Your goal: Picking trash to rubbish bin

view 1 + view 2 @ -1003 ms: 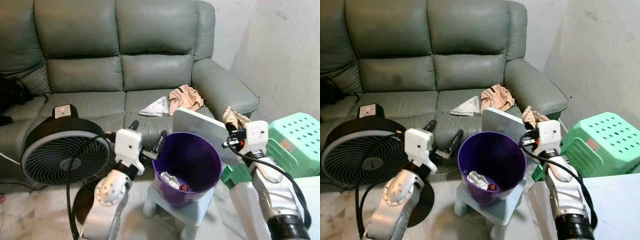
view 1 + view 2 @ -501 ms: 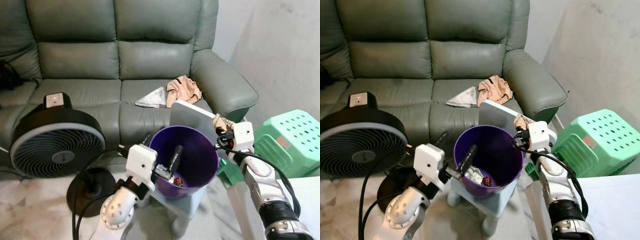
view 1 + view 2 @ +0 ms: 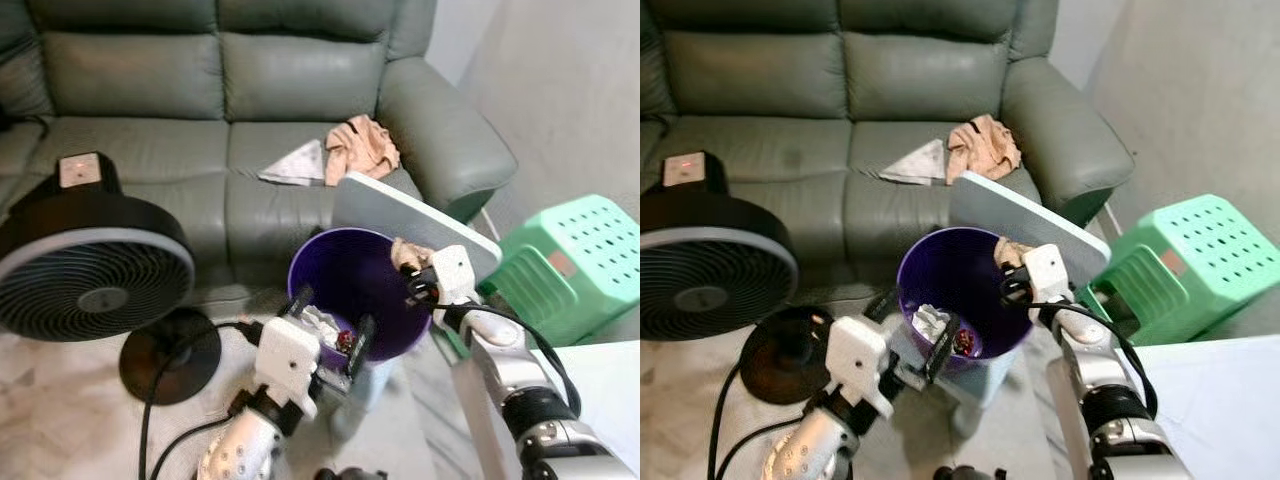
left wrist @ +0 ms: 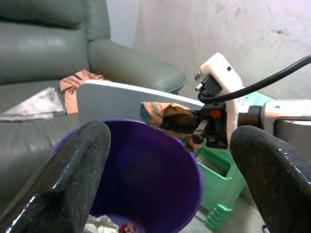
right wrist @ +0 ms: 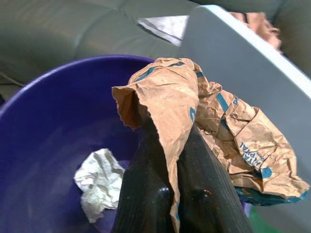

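The right gripper (image 5: 165, 194) was clamped on a crumpled brown paper wrapper (image 5: 204, 111), held over the rim of the purple bin (image 3: 330, 262). The right wrist view showed blue print on the wrapper — not legible in the head views. The left gripper (image 3: 330, 330) stood wide apart at the bin's near side, holding nothing. Inside the bin lay a white paper wad (image 5: 99, 182) and a small red scrap (image 3: 345, 342).

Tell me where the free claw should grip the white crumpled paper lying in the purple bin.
Judging by its pose, take the white crumpled paper from straight above, across its raised middle. It lies loose on the purple bin's floor, walled all round, so only the open top gives access.
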Robot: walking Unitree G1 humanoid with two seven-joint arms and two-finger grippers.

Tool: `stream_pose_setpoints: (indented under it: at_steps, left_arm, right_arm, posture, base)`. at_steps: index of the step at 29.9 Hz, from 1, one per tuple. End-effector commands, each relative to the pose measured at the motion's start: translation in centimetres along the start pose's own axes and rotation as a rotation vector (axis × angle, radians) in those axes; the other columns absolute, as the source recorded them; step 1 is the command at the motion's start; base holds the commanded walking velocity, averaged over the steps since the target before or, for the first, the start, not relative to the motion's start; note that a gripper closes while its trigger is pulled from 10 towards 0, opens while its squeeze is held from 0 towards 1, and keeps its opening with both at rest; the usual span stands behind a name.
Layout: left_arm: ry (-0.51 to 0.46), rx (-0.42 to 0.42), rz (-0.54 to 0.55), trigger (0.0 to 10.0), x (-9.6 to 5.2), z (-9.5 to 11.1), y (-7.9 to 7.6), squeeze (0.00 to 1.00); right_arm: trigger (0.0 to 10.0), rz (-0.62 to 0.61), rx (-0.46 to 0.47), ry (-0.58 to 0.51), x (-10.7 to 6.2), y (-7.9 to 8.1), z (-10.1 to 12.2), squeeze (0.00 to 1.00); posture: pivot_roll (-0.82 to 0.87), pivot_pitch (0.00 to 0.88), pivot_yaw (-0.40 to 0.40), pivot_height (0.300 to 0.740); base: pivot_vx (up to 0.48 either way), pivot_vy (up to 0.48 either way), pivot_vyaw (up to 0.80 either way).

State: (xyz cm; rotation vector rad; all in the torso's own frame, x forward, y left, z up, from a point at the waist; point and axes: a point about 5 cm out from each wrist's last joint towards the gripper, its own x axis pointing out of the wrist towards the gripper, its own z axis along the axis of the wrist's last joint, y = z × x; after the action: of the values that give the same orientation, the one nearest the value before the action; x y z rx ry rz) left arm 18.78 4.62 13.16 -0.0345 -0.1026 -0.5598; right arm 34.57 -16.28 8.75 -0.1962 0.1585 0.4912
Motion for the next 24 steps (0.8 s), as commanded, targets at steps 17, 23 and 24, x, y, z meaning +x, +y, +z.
stream_pose_setpoints:
  at_steps: [17, 23, 24]
  left_arm:
    - [0.034, -0.027, -0.008, 10.0, -1.2, 0.5, -1.8, 0.00]
    - [0.032, -0.028, 0.002, 10.0, -1.0, 0.5, -1.7, 0.00]
    - [0.032, -0.028, 0.002, 10.0, -1.0, 0.5, -1.7, 0.00]
  right_arm:
    - [10.0, 0.101, -0.017, 0.050, 0.1, 0.8, -1.0, 0.00]
    - [10.0, 0.101, -0.002, 0.044, 0.2, 0.7, -0.9, 1.00]
    - [10.0, 0.101, -0.002, 0.044, 0.2, 0.7, -0.9, 1.00]
  posture:
    - [0.10, 0.307, -0.195, 0.740]
    - [0.11, 0.306, -0.198, 0.740]
    - [0.11, 0.306, -0.198, 0.740]
  base:
    - [0.000, 0.000, 0.00]
    - [0.000, 0.000, 0.00]
    - [0.000, 0.000, 0.00]
